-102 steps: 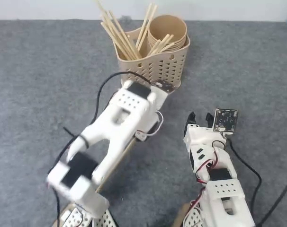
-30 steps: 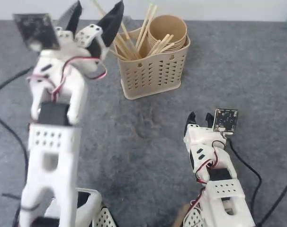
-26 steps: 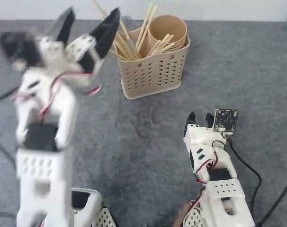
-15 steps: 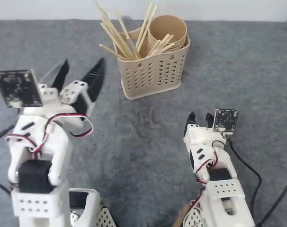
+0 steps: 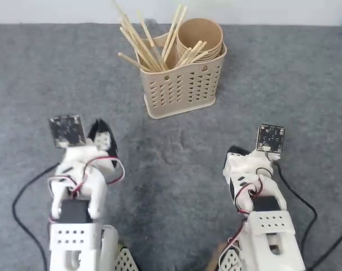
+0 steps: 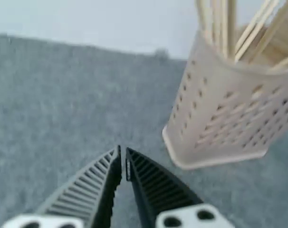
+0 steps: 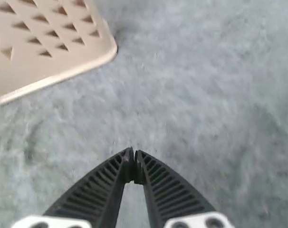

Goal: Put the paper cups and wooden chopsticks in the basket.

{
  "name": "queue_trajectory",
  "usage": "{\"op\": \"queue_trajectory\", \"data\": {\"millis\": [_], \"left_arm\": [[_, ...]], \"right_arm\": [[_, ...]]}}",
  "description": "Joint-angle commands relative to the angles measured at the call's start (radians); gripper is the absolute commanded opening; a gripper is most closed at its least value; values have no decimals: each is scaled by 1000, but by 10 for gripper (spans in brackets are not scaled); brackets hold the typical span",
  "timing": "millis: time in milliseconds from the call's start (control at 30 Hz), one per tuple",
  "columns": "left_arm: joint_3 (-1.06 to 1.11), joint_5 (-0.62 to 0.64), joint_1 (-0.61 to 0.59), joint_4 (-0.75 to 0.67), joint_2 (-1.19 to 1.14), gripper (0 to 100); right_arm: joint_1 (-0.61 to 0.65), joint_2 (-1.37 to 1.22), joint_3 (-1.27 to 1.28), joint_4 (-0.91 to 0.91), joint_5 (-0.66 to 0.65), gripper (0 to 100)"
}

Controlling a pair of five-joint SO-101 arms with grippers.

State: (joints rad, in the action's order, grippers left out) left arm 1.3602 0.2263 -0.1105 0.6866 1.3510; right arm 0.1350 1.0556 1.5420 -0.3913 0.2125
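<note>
A beige perforated basket (image 5: 185, 84) stands at the back of the grey carpet; the left wrist view shows its wall (image 6: 225, 118) and the right wrist view one corner (image 7: 44, 42). Inside it sit stacked brown paper cups (image 5: 200, 35) and several wooden chopsticks (image 5: 145, 45) that lean out over the rim. My left gripper (image 5: 103, 135) is raised at the near left, shut and holding nothing (image 6: 122, 159). My right gripper (image 5: 239, 153) rests low at the near right, shut and holding nothing (image 7: 133, 159).
Grey carpet (image 5: 171, 147) covers the table between the arms and the basket. Black cables (image 5: 306, 209) trail beside the right arm's base, and another cable (image 5: 24, 197) runs by the left arm's base.
The left arm has swung from in front of the basket to the left, risen, and its gripper has gone from open to shut. The right arm has pulled back slightly.
</note>
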Motion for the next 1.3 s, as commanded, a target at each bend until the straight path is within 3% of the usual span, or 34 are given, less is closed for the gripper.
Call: {"op": "queue_trajectory", "data": {"millis": [0, 133, 200, 567, 900, 1267], "left_arm": [[174, 3, -11, -34, 147, 12], [340, 3, -11, -63, 282, 12], [331, 3, -25, 32, 336, 12], [329, 3, -23, 213, 430, 12], [329, 5, 12, 301, 431, 12], [329, 5, 137, 499, 436, 12]], "right_arm": [[-19, 27, -112, -139, -12, 7], [-13, 102, -187, -360, -11, 7], [-10, 188, -186, -432, -11, 7], [19, 782, 66, -472, -23, 7], [-94, 753, 141, -809, -305, 7], [-107, 760, 141, -906, -196, 7]]}}
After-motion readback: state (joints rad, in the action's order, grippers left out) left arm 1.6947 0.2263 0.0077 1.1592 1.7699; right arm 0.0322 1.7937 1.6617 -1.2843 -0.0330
